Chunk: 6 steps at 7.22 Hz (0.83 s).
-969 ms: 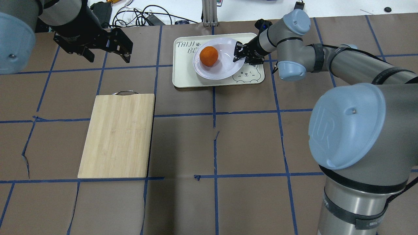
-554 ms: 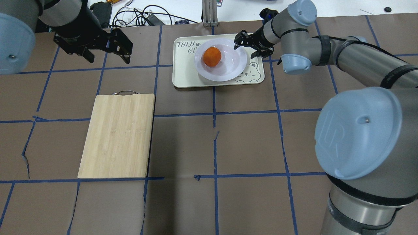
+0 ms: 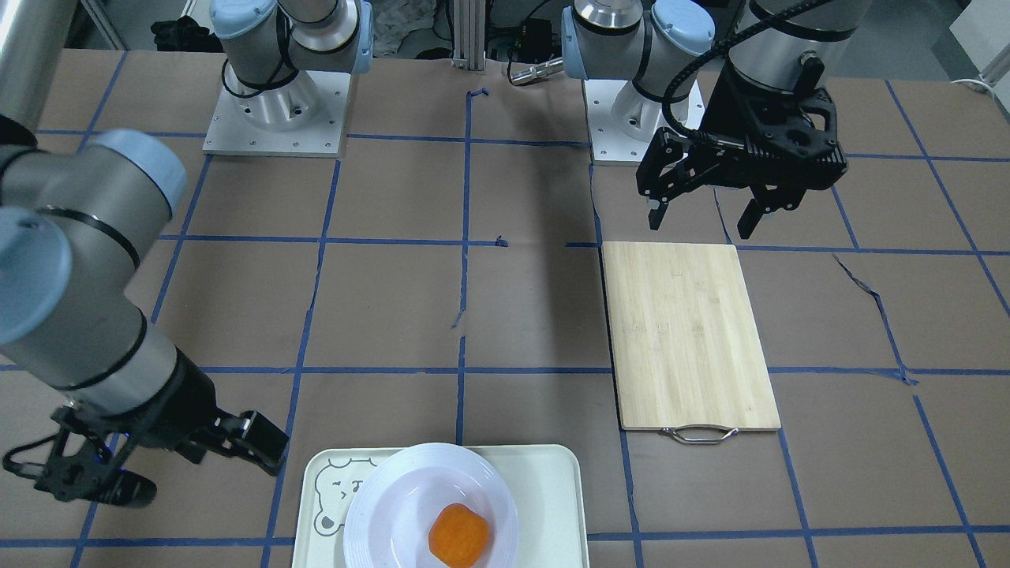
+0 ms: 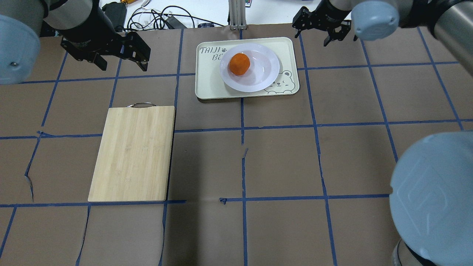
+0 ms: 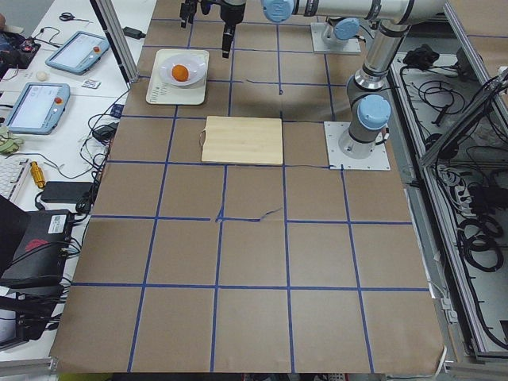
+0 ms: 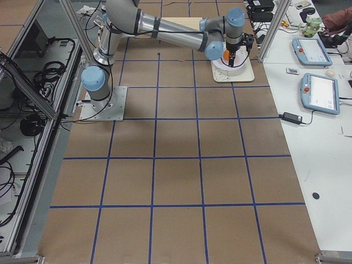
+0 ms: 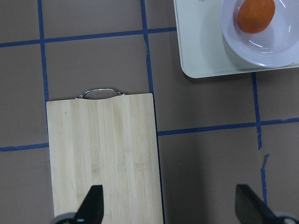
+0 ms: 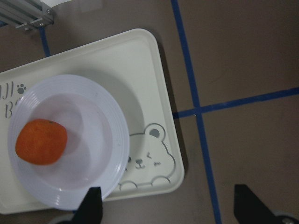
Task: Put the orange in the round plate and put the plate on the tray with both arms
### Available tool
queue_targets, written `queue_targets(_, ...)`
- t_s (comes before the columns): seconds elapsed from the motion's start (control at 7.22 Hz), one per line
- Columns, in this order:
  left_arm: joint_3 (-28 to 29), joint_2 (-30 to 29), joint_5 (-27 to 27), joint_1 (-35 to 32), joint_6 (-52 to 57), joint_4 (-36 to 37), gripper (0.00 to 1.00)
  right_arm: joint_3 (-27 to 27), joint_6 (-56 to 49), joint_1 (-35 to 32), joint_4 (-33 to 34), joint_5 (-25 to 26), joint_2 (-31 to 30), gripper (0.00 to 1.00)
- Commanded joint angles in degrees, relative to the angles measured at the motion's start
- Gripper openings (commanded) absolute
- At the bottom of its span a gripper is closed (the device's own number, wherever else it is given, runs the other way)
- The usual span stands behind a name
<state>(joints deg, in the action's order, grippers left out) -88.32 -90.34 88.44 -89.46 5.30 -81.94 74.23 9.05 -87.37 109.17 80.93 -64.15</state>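
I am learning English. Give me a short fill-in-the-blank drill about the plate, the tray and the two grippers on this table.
1. The glossy white round plate holds a single small fruit whose colour is ____.
2. That plate rests on the pale cream rectangular tray, which has a cartoon ____ face printed in one corner.
3. The left gripper and the right gripper are both ____, and hold nothing.

Missing words: orange; bear; open.

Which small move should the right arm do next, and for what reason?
Probably just lift the right gripper away toward rest: the orange sits in the round plate, which lies on the tray, and the gripper is open, empty.
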Motion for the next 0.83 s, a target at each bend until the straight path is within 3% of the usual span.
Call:
queue_targets(0.0,-0.01,-0.01,-0.03,0.08,0.06,0.03,1.00,-0.85,-3.07,-1.56,-18.06,6.77,-10.33,1.00)
queue_targets(0.42,-0.10,-0.01,0.06,-0.01,0.07,0.03,1.00,6.52,-9.89,-2.90,-18.73,6.96,-22.30,1.00)
queue_targets(0.69,-0.10,-0.01,0.06,-0.01,-0.02,0.11,1.00,7.51,-14.40,-2.89,-17.77,6.87,-21.29,1.00)
